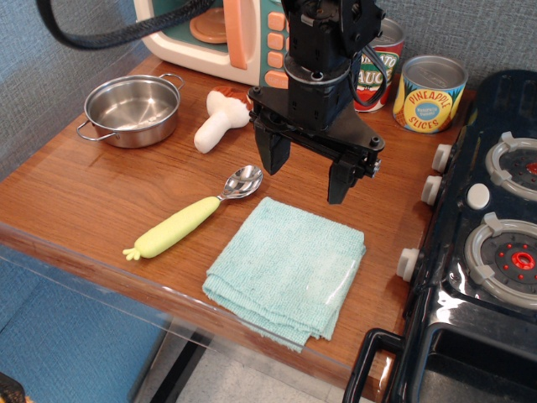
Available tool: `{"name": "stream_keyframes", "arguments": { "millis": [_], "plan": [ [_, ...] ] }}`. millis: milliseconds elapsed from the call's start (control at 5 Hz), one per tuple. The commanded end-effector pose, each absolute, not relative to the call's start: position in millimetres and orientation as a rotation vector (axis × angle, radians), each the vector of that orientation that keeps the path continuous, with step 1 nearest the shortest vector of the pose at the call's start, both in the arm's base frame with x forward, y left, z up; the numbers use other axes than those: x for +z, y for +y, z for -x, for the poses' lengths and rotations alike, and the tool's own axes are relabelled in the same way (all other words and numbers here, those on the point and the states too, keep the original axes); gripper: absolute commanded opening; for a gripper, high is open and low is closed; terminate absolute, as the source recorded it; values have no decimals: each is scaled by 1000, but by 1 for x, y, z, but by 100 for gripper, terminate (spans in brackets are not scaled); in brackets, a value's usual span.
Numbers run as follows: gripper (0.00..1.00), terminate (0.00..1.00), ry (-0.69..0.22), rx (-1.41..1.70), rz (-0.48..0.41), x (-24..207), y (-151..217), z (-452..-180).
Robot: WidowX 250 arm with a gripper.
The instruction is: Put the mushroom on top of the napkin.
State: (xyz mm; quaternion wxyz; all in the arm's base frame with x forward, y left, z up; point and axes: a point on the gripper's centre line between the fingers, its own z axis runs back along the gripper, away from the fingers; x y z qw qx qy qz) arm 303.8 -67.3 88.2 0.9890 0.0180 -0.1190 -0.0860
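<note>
The mushroom [220, 119] lies on its side on the wooden table, its off-white stem pointing to the front left and its brown cap partly hidden behind the arm. The napkin [288, 268], a folded light teal cloth, lies flat near the table's front edge. My gripper [307, 174] is open and empty, fingers pointing down, hanging above the table just behind the napkin's far edge and to the right of the mushroom.
A steel pot [134, 109] stands at the back left. A spoon [193, 214] with a yellow-green handle lies left of the napkin. Two cans [429, 94] and a toy microwave [222, 34] stand at the back. A toy stove [487, 243] fills the right side.
</note>
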Motion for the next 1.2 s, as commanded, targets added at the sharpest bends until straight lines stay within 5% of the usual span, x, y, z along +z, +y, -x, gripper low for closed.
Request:
{"name": "stream_keyframes", "arguments": {
  "millis": [0, 400, 1000],
  "plan": [
    [100, 0, -239, -173, -36, 88, -67, -304],
    [100, 0, -271, 0, -76, 94, 1, -340],
    [100, 0, -231, 169, -108, 61, 75, -385]
  ]
}}
